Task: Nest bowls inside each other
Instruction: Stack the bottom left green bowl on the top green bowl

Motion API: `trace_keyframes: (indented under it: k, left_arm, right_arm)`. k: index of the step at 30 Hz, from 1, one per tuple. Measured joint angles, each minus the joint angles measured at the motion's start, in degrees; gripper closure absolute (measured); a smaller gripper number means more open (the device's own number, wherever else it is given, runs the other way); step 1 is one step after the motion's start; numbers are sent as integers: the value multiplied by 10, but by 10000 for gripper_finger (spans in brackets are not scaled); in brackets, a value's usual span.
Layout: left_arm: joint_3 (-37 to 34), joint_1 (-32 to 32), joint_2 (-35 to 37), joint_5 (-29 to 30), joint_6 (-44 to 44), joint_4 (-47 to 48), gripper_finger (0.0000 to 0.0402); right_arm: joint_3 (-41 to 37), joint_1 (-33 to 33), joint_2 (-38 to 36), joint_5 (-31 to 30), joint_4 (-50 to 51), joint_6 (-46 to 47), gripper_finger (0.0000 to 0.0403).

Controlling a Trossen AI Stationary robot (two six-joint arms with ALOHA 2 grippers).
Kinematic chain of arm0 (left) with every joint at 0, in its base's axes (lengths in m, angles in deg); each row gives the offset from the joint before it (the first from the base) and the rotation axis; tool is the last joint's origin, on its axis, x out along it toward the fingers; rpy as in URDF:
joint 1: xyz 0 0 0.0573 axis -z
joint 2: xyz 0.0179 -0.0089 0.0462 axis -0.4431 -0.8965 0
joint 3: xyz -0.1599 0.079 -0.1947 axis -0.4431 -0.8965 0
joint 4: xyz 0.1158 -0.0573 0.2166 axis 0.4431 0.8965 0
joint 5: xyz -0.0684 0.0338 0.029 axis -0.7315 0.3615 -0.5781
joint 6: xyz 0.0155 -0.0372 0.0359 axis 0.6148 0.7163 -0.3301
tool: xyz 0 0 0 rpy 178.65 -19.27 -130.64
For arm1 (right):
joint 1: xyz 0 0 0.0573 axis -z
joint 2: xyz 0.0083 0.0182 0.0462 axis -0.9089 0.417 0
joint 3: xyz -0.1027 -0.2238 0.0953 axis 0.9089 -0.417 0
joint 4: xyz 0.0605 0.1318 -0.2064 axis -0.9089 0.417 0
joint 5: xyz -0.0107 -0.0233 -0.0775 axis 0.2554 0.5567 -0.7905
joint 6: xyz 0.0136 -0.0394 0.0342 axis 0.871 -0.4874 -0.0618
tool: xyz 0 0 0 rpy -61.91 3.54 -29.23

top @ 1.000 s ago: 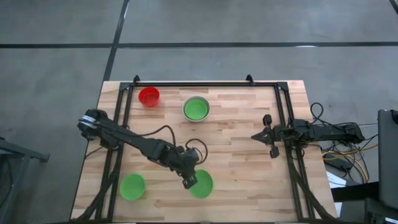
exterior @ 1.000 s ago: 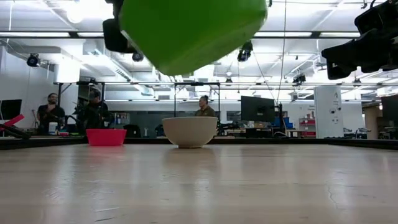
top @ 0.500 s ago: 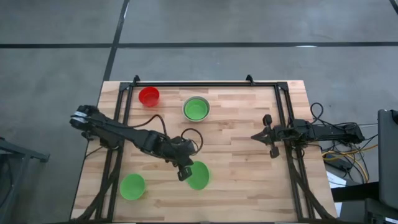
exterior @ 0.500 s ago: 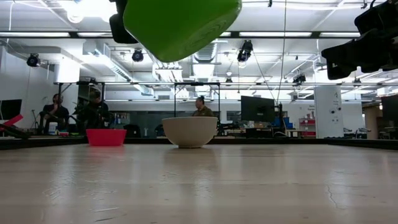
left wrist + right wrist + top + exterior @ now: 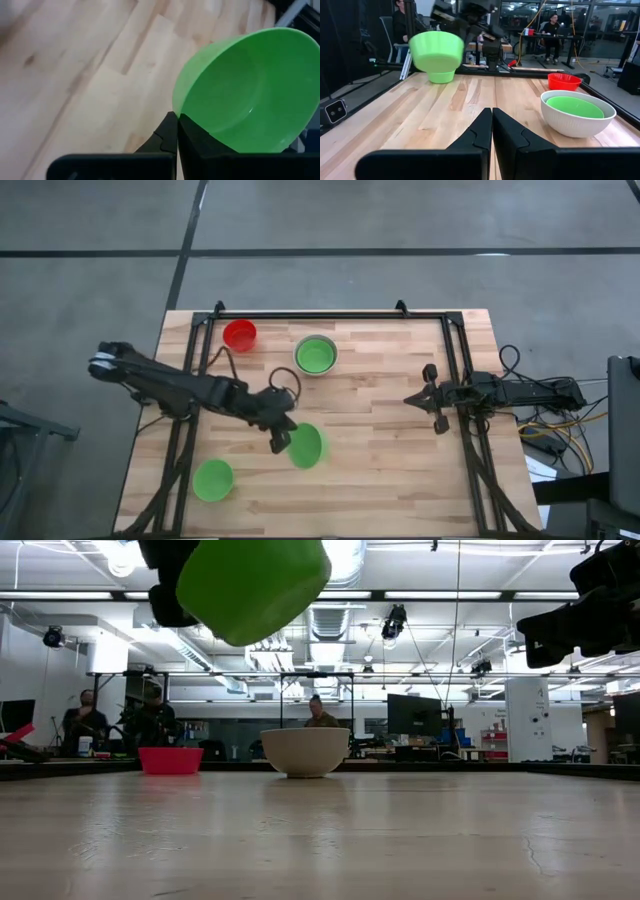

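Observation:
My left gripper (image 5: 287, 442) is shut on a bright green bowl (image 5: 307, 446) and carries it in the air over the table's middle-left; the low view shows this bowl (image 5: 250, 585) high up. A second green bowl (image 5: 213, 480) rests on its base near the front left. A third green bowl (image 5: 316, 356) sits inside the white-grey bowl (image 5: 299, 366) at the far middle. The red bowl (image 5: 239, 335) stands at the far left. My right gripper (image 5: 425, 396) waits shut at the table's right edge. My left gripper pinches the green bowl's wall at the rim (image 5: 176, 113), with one finger (image 5: 200, 137) on the inner side and the other (image 5: 161, 141) on the outer side. The fingers slant down from the table's left. The bowl hangs tilted, lifted clear of the table.
A black frame rail (image 5: 330, 314) runs along the table's far edge, with struts down both sides. Cables (image 5: 545, 425) lie beyond the right edge. Bare wood (image 5: 380, 470) spreads over the front middle and right. People sit at desks in the room behind.
My left gripper has moved toward the table's far edge and a little to the left, still shut on the green bowl. The bowl stays lifted clear and now sits closer to the white-grey bowl.

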Motion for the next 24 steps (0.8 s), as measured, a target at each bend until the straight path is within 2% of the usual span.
trace_keyframes:
  k: [9,15,24]
  left_arm:
    - [-30,-78,48,-31,-2,49,401]
    - [-24,-147,45,-61,-31,65,401]
    - [15,-284,10,-93,-79,75,401]
  right_arm:
    - [0,0,0,0,0,0,394]
    - [0,0,0,0,0,0,394]
    - [0,0,0,0,0,0,394]
